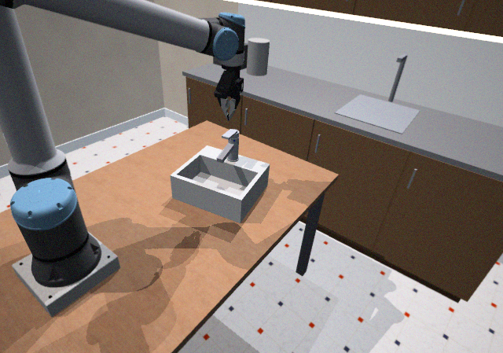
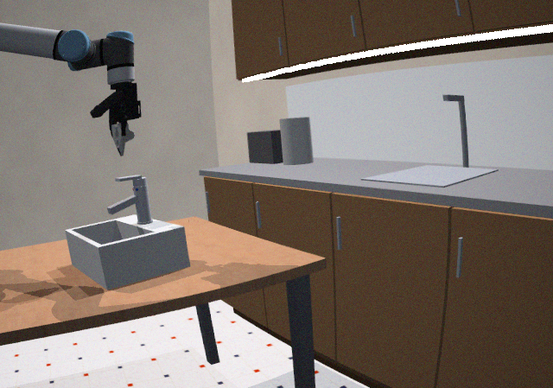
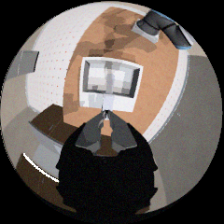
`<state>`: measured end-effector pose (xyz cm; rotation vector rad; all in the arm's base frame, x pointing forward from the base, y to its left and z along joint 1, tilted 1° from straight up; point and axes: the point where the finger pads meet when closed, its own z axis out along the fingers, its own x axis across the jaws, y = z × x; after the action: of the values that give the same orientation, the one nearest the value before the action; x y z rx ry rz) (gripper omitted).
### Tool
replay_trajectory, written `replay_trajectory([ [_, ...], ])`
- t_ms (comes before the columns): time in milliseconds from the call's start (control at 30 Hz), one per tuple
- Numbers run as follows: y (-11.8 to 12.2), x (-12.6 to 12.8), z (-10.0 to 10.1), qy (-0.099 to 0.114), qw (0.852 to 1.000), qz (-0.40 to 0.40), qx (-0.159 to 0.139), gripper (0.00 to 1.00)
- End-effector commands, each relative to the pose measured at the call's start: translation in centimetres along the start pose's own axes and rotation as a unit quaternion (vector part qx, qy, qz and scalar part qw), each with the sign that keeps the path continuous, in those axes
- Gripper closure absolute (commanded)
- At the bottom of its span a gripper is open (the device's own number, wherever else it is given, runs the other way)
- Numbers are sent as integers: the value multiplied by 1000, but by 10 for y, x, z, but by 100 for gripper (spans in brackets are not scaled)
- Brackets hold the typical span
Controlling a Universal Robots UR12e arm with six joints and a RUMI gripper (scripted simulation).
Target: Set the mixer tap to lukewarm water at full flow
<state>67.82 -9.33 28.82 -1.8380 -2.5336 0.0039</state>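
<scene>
Pincer (image 1: 228, 117) (image 2: 121, 153) (image 3: 106, 110) shut, nothing in it. Mixer tap (image 1: 233, 146) (image 2: 142, 200) (image 3: 107, 102) sits below, apart, seemingly nearer the worktop's (image 1: 134, 170) (image 2: 250, 254) (image 3: 156, 81) far edge.

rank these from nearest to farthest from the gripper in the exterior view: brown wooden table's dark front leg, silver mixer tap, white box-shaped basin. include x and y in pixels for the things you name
1. silver mixer tap (image 1: 233, 150) (image 2: 142, 200): just below the gripper (image 1: 228, 117) (image 2: 121, 153) (image 3: 106, 113)
2. white box-shaped basin (image 1: 207, 196) (image 2: 145, 257) (image 3: 122, 103): under the tap
3. dark front leg (image 1: 310, 235) (image 2: 301, 326): lower right, under the table corner
</scene>
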Motion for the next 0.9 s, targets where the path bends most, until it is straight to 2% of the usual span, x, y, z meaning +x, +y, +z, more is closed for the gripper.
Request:
replay_trajectory([
  [0,2,2,-1,-1,999,32,1,100],
  [567,2,2,-1,-1,999,52,1,100],
  [600,2,2,-1,-1,999,52,1,57],
  [867,2,2,-1,-1,999,52,1,57],
])
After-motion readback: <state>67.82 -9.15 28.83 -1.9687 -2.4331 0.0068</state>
